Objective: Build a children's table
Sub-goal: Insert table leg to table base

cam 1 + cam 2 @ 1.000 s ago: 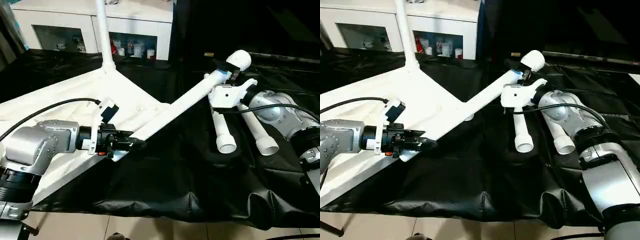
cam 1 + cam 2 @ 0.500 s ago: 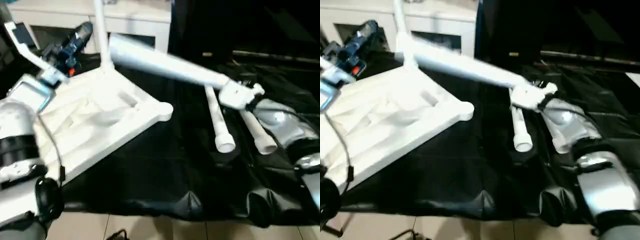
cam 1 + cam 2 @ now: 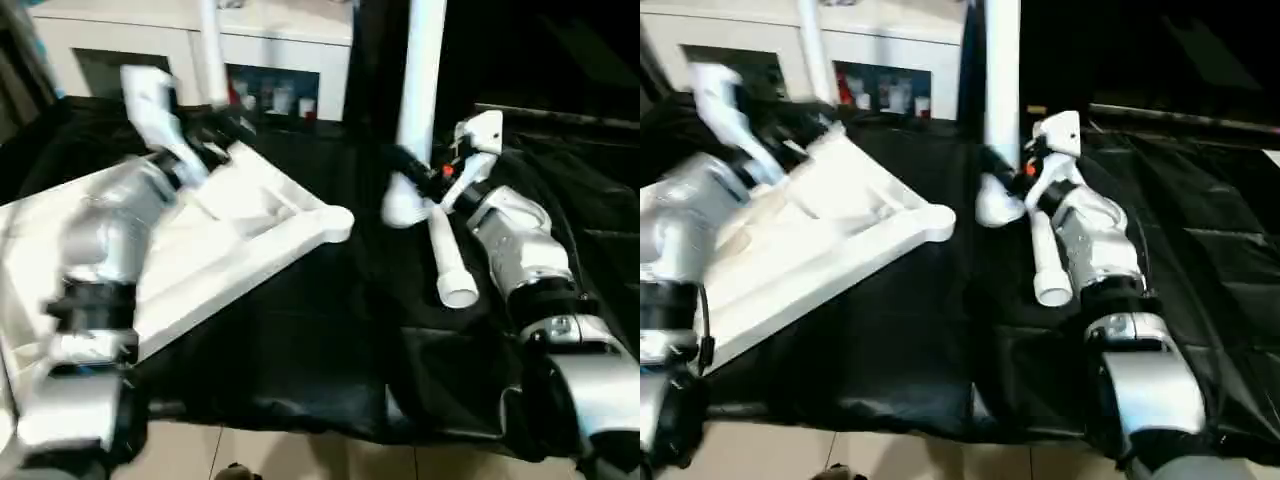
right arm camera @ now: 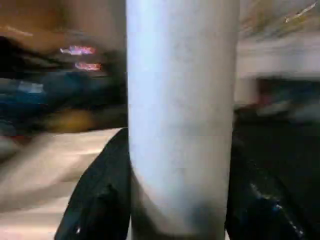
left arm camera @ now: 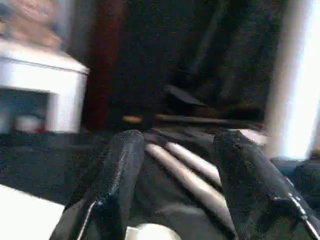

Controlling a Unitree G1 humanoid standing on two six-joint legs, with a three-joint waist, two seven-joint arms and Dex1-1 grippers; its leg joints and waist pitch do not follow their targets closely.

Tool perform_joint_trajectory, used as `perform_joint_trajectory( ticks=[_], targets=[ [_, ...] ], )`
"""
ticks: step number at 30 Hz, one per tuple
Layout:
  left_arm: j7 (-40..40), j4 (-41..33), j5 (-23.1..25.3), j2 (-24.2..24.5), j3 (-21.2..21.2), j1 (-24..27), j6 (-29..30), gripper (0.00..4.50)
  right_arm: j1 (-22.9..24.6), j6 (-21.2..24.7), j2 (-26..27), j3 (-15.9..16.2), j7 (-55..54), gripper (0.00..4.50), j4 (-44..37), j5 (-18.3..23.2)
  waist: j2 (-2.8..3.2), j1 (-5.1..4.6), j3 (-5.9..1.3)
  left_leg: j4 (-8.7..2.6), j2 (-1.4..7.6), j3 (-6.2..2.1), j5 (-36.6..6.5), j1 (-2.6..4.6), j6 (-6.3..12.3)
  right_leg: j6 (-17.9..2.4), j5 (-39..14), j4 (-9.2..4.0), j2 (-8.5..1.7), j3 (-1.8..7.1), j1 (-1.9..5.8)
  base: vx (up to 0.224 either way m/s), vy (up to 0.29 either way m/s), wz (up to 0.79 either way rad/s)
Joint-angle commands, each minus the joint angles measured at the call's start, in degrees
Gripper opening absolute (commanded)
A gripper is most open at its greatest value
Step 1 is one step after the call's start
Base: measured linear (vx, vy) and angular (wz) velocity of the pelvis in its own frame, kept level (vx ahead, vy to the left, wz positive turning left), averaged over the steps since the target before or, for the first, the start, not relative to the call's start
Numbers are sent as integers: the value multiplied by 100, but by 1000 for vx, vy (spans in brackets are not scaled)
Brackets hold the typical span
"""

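On the left of the black-draped worktop (image 3: 300, 360) lies the upturned tabletop (image 3: 240, 245), ribbed side up, one leg (image 3: 211, 50) already standing at its far corner. Judged light, stiff, slick plastic; broad, so best steadied at a rim. Right of centre, a loose leg (image 3: 418, 95) held upright: smooth tube, grip low near its flared end. Spare leg (image 3: 447, 255) lies beside. Right claw (image 3: 420, 180) clamped around the upright leg. Left claw (image 5: 177, 165) spread wide, empty, above the tabletop's far part.
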Motion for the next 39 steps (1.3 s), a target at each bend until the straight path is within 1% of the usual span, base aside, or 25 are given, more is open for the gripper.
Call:
perform_joint_trajectory(
  ticks=[1,2,3,4,5,7,10,13,15,17,21,22,24,25,27,28,29,30,31,33,34,36,37,38,39],
  targets=[
    [-103,-411,-481,-85,5,-44,405,264,101,999,-96,6,353,186,-560,592,76,53,-519,-358,138,-1,-873,117,209,-1572,14,-335,-362,282,372,0,0,0],
    [-112,-512,-687,-146,51,-53,554,264,147,1269,-124,6,417,186,-664,744,68,85,-518,-363,143,-3,-936,115,124,-1537,-118,-349,-373,280,346,0,0,0],
    [-87,-639,-986,-249,139,-69,768,264,222,1604,-174,11,508,186,-821,925,45,88,-511,-364,128,5,-942,117,82,-1541,-132,-341,-362,280,368,0,0,0],
    [-51,-737,-1277,-349,235,-91,973,264,294,1856,-227,30,585,186,-954,1049,43,122,-505,-357,130,7,-965,111,32,-1505,-240,-359,-372,285,347,0,0,0],
    [-51,-737,-1277,-349,235,-91,973,264,294,1856,-227,30,585,186,-954,1049,44,150,-498,-362,122,7,-1006,100,-17,-1411,-425,-386,-382,284,346,0,0,0],
    [-137,-924,-1721,-440,316,-77,1274,299,401,2099,-310,98,718,186,-1129,1151,42,158,-491,-368,110,9,-1070,105,-98,-1263,-709,-417,-387,287,344,0,0,0],
    [-280,-1246,-2226,-536,391,-18,1750,321,600,2367,-421,213,835,186,-1511,1159,45,175,-489,-376,108,-1,-1012,103,-154,-1135,-783,-436,-380,293,341,0,0,0],
    [-73,-1297,-2236,-622,418,-2,1876,342,713,2861,-452,119,711,186,-1908,1366,34,184,-490,-386,97,-12,-955,94,-145,-1053,-723,-448,-372,290,345,0,0,0],
    [-20,-1258,-2158,-628,367,0,1872,358,721,2927,-473,129,709,186,-1964,1393,58,181,-489,-393,98,-21,-997,95,-177,-948,-833,-473,-372,291,343,0,0,0],
    [45,-1230,-2133,-652,289,7,1909,376,743,3015,-511,162,729,186,-2056,1422,49,184,-491,-398,98,-25,-1009,99,-230,-843,-902,-482,-371,292,345,0,0,0],
    [93,-1305,-2165,-690,106,27,2122,411,818,3216,-564,194,799,186,-2293,1459,40,182,-482,-405,95,-24,-1039,104,-246,-786,-1014,-496,-368,290,336,0,0,0],
    [97,-1287,-2098,-699,43,23,2126,421,836,3275,-576,211,813,186,-2361,1463,48,193,-488,-403,99,-29,-1000,102,-243,-772,-971,-490,-365,290,337,0,0,0],
    [99,-1233,-2000,-706,-21,4,2087,440,847,3303,-588,240,841,186,-2410,1458,34,189,-489,-409,101,-32,-961,93,-248,-762,-897,-489,-365,288,344,0,0,0],
    [105,-1146,-2054,-777,-2,-55,2116,449,878,3321,-621,309,905,186,-2481,1438,33,190,-483,-408,95,-28,-962,89,-249,-745,-910,-495,-366,287,348,0,0,0],
    [88,-1072,-2148,-843,32,-117,2173,450,894,3338,-651,374,970,186,-2523,1418,31,196,-484,-401,89,-24,-960,83,-247,-722,-958,-509,-374,292,351,0,0,0],
    [-5,-1028,-2374,-915,72,-175,2364,450,913,3374,-694,457,1070,186,-2557,1400,40,196,-484,-394,78,-18,-965,84,-252,-729,-1001,-502,-367,286,353,0,0,0],
    [-142,-959,-2619,-955,120,-207,2581,450,922,3397,-730,541,1154,186,-2571,1375,78,202,-484,-388,75,-21,-963,82,-258,-753,-988,-506,-366,288,347,0,0,0],
    [-133,-888,-2692,-972,165,-225,2657,450,930,3394,-742,573,1174,186,-2579,1356,62,200,-489,-388,75,-22,-967,83,-257,-775,-975,-507,-367,285,351,0,0,0],
    [-177,-773,-2747,-973,209,-252,2688,450,939,3423,-760,621,1202,186,-2585,1324,83,193,-484,-390,78,-27,-1016,85,-258,-817,-941,-514,-356,282,341,0,0,0],
    [-194,-746,-2753,-970,216,-260,2689,450,938,3433,-762,630,1206,186,-2583,1316,70,200,-485,-393,72,-28,-1046,84,-244,-798,-981,-523,-357,281,352,0,0,0],
    [-216,-689,-2689,-960,220,-268,2615,450,945,3436,-773,670,1238,186,-2577,1282,112,191,-480,-401,79,-36,-1127,96,-250,-770,-1033,-547,-353,277,339,0,0,0],
    [-201,-650,-2637,-951,218,-274,2601,450,956,3429,-787,701,1239,186,-2585,1259,92,193,-492,-399,80,-43,-1060,87,-255,-776,-938,-521,-356,278,361,0,0,0],
    [-222,-599,-2579,-907,188,-282,2631,423,959,3419,-803,729,1238,186,-2581,1230,108,191,-492,-400,84,-46,-1077,94,-260,-781,-940,-523,-354,273,356,0,0,0],
    [-246,-559,-2537,-865,159,-290,2671,416,958,3409,-815,748,1235,186,-2575,1208,128,191,-495,-399,85,-47,-1083,100,-263,-787,-934,-520,-353,273,351,0,0,0],
    [-251,-547,-2528,-853,152,-294,2673,416,955,3405,-818,752,1234,186,-2569,1202,114,184,-490,-399,74,-43,-1100,95,-252,-762,-955,-526,-344,275,354,0,0,0]
  ],
)
